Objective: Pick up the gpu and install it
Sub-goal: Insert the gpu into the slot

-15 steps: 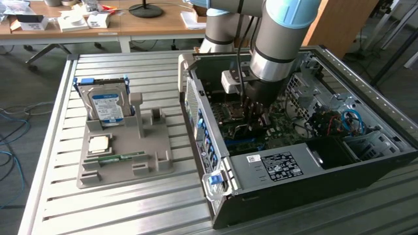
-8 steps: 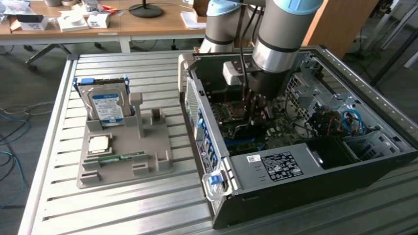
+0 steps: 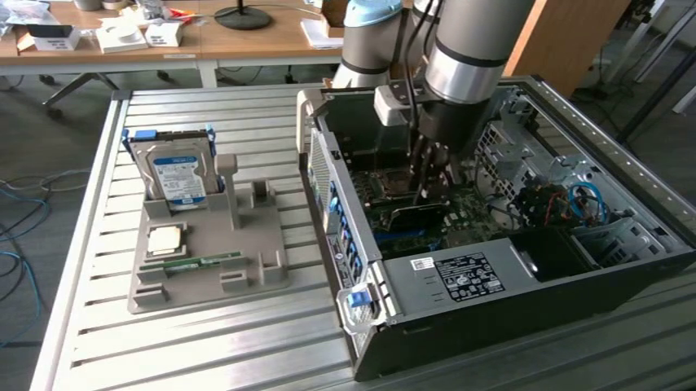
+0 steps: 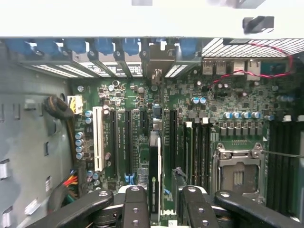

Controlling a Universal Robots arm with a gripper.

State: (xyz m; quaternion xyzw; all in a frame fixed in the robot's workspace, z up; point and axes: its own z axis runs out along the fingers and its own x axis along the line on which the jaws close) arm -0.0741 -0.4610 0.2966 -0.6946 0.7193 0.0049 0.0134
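Dark and seen edge-on, the gpu (image 4: 154,175) stands upright over the motherboard (image 4: 209,118) slots, its lower end cut off behind the fingers (image 4: 135,209), which are part open around it. In the exterior view the arm (image 3: 468,49) hides much of the open computer case (image 3: 457,277). The case lies on a slatted metal table (image 3: 218,342); desks stand behind. A grey holder (image 3: 207,269) nearby carries a hard drive (image 3: 178,175).

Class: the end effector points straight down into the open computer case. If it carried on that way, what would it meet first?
Most likely the gpu, standing on edge between the end effector fingers, then the motherboard slots beneath; depth is uncertain.
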